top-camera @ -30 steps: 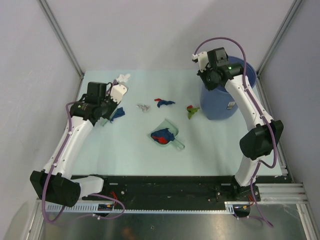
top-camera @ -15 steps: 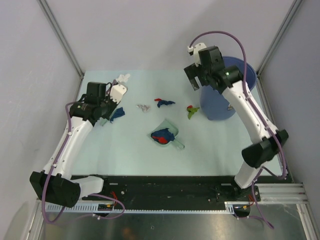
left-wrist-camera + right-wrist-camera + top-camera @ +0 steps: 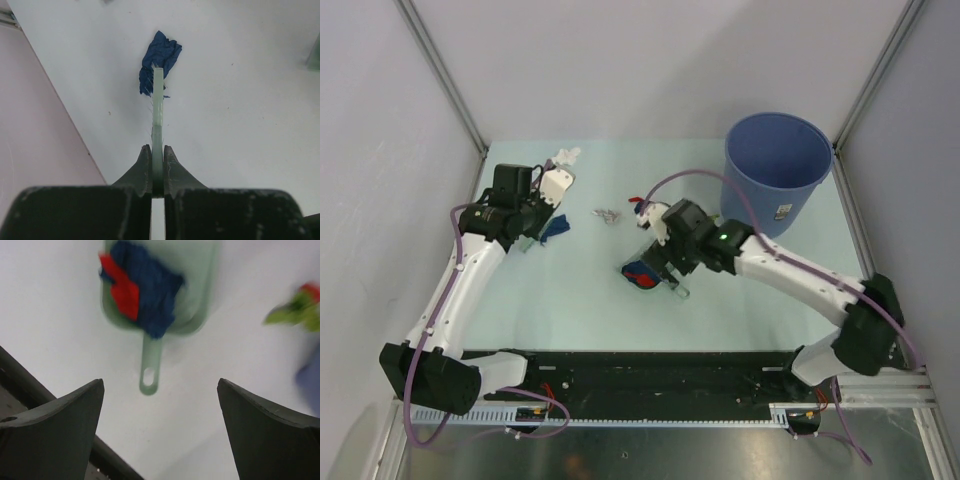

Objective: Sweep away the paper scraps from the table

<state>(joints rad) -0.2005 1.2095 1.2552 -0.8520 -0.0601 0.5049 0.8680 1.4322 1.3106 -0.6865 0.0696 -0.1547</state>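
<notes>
Walls (image 3: 620, 70) of grey box in the mint table (image 3: 570, 300), blue bucket (image 3: 777, 170) at its far right corner, paper scraps (image 3: 608, 214) mid-table and some in the dustpan (image 3: 200, 270) beneath the wide-open, empty right gripper (image 3: 160, 385), while the left gripper (image 3: 157, 152) clamps the brush (image 3: 158, 100), bristles held above a dark blue scrap (image 3: 160, 55).

Right arm (image 3: 790, 265): a second ago raised over the blue bin (image 3: 805, 195) at the far right corner, now swung down and inward, stretched low across the middle of the table (image 3: 570, 300). Right gripper (image 3: 662, 266): now just above the sage-green dustpan (image 3: 638, 262), jaws spread wide, the handle (image 3: 149, 371) showing in the gap between them. Blue bin: mouth formerly part-covered by the arm, now fully exposed; green and red scrap (image 3: 292, 311) now hidden under the forearm in the top view.
</notes>
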